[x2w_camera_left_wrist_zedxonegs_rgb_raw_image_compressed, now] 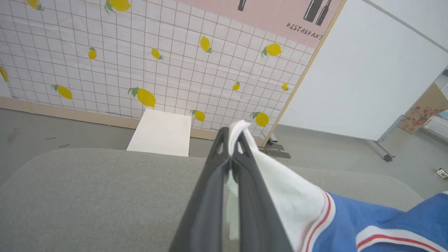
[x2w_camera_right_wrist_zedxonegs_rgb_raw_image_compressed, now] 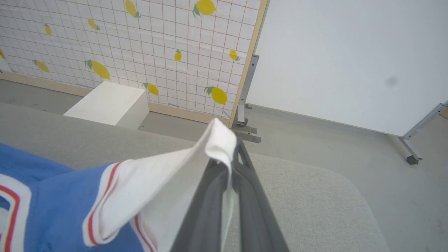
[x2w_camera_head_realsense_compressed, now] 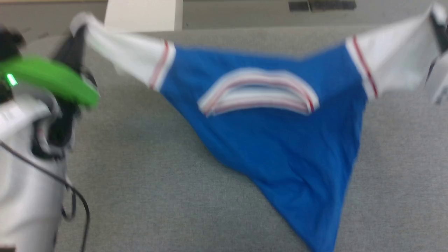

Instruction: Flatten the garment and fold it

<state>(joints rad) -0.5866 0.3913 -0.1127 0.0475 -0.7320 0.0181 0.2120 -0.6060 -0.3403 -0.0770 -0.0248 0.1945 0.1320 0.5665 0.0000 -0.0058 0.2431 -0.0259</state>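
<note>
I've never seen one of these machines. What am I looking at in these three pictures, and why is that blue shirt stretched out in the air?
This is a wheeled robot with two arms, each ending in a two-fingered pincer. The wide picture comes from a camera on its head, looking down at a grey padded surface. The other two come from cameras on its wrists, looking along the dark fingers.

The left pincer is shut on one white sleeve of the garment, a blue T-shirt with red stripe trim. The right pincer is shut on the other sleeve. Together they hold the shirt spread wide, its body hanging to a point over the surface. Behind stand a lemon-patterned wall and a white box.
</note>
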